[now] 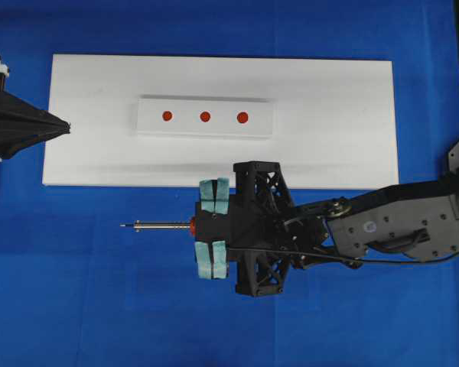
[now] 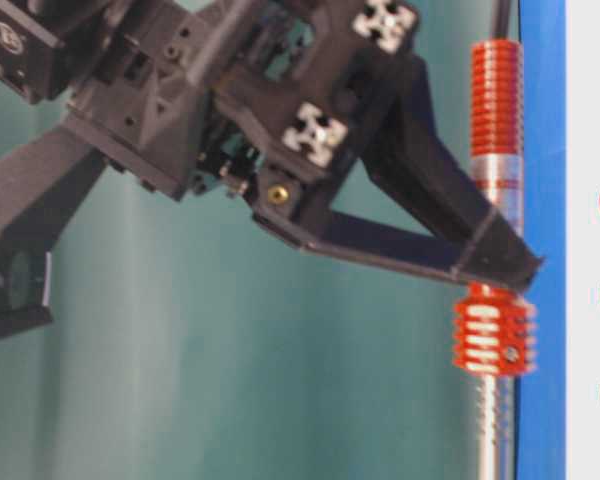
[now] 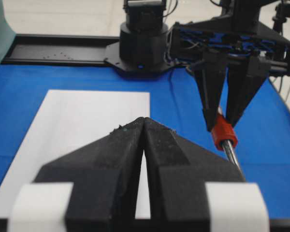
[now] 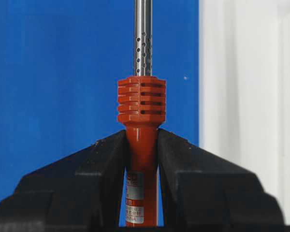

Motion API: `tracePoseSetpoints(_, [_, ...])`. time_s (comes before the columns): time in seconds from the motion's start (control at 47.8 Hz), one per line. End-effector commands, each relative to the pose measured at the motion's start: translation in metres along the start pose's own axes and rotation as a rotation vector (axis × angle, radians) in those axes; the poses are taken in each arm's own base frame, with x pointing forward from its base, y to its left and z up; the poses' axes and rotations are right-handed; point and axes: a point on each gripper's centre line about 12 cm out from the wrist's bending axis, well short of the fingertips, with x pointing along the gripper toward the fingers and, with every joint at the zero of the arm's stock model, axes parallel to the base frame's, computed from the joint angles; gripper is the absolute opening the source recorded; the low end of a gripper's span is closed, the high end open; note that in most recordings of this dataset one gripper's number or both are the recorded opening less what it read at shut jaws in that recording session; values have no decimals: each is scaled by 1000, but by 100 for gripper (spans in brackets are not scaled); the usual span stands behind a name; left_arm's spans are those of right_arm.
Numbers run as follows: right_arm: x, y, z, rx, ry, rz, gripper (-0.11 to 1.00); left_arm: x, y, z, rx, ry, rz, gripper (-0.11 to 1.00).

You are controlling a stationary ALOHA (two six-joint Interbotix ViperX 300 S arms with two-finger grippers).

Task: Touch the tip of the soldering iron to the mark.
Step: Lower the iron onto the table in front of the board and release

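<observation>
Three red marks seen in a row on the small white plate, upper middle of the overhead frame. Right tool clamped on the soldering iron just behind the ribbed collar, lower middle, over the blue tabletop, tip pointing left. Left tool pressed together, idle at far left. Best swung toward a mark, tip lowered gently. Tip height seemingly clear of the mat, hard to tell. No containers seen.
</observation>
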Motion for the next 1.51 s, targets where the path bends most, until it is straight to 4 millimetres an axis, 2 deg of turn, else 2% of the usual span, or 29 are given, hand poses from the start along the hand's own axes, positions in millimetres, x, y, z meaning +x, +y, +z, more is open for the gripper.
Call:
tracePoseSetpoints(0.0, [2, 3, 3, 0, -32, 28, 6, 2, -1, 2, 1, -6, -4, 0])
tracePoseSetpoints(0.335, [65, 15, -32, -25, -42, 133, 6, 1, -1, 1, 1, -3, -4, 0])
tracePoseSetpoints(0.585, [101, 21, -49, -29, -43, 181, 6, 1, -1, 0, 1, 2, -4, 0])
tracePoseSetpoints(1.484, [115, 20, -58, 96, -55, 237, 6, 1, -1, -2, 0, 5, -3, 0])
